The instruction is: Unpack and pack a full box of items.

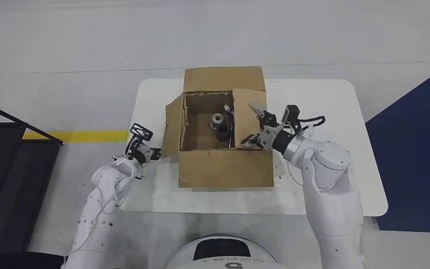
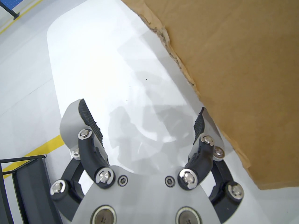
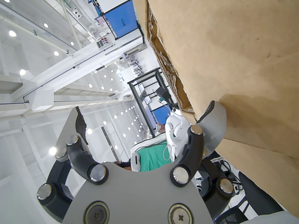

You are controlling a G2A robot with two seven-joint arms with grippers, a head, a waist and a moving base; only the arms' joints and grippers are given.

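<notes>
Since the right flap leans inward, the right gripper, fingers wide, seemingly braces it. Left gripper: wide, empty.

left gripper spread, right gripper spread

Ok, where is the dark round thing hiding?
In the top view, the dark round thing sits inside the open cardboard box, toward its right wall, close to the right tool at the right flap.

Matt cardboard box (torn, rough edges), glossy smooth table.
</notes>
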